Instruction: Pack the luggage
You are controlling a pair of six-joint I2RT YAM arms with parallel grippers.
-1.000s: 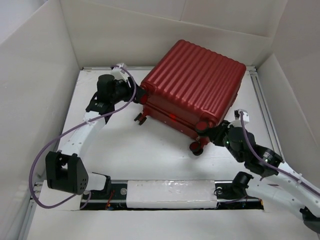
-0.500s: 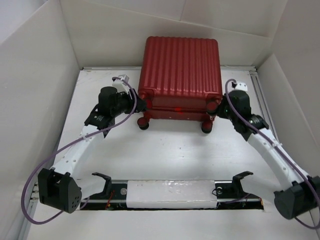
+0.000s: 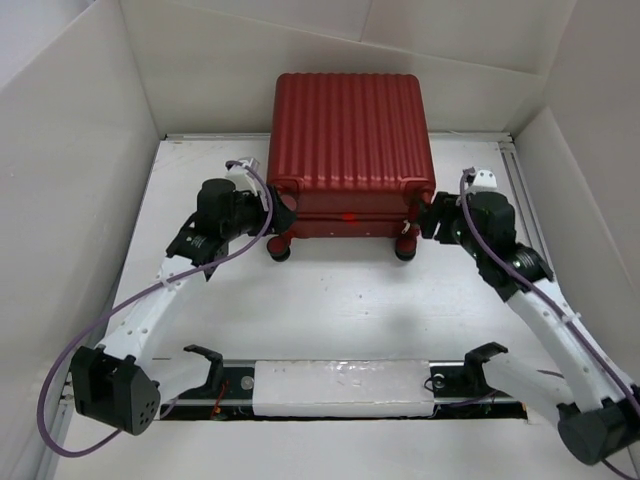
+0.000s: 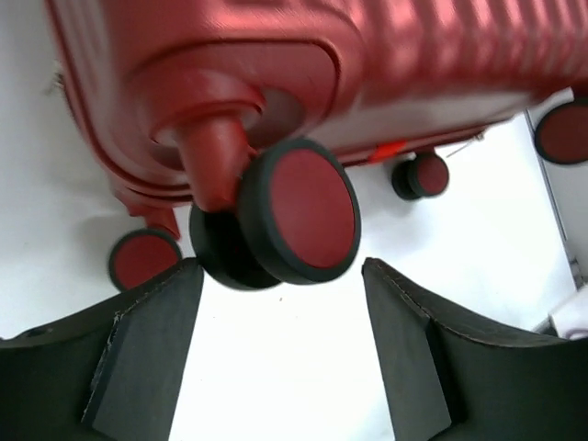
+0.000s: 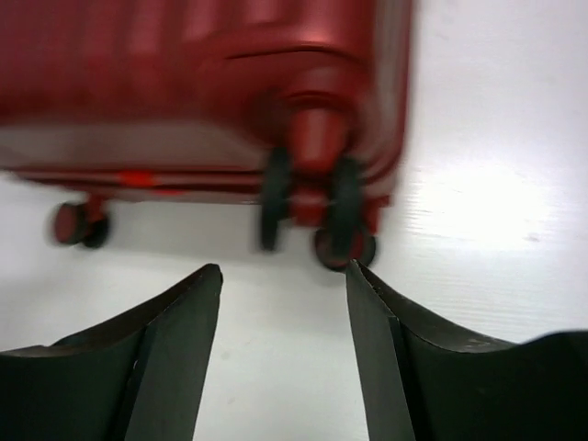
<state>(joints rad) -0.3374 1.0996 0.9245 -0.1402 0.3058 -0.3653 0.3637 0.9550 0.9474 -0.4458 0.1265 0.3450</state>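
Luggage (image 3: 350, 130) closed, lying flat | left claw (image 4: 280, 268) released beside wheel (image 4: 308, 216) | right claw (image 5: 283, 268) released, just short of luggage

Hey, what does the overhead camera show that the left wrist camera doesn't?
Only the overhead view shows the whole luggage, shut, with the left arm and right arm at its near corners. Only the left wrist view shows one wheel close up, red hub in a black tyre, by the spread left fingers. Both show the dark red shell and white table.
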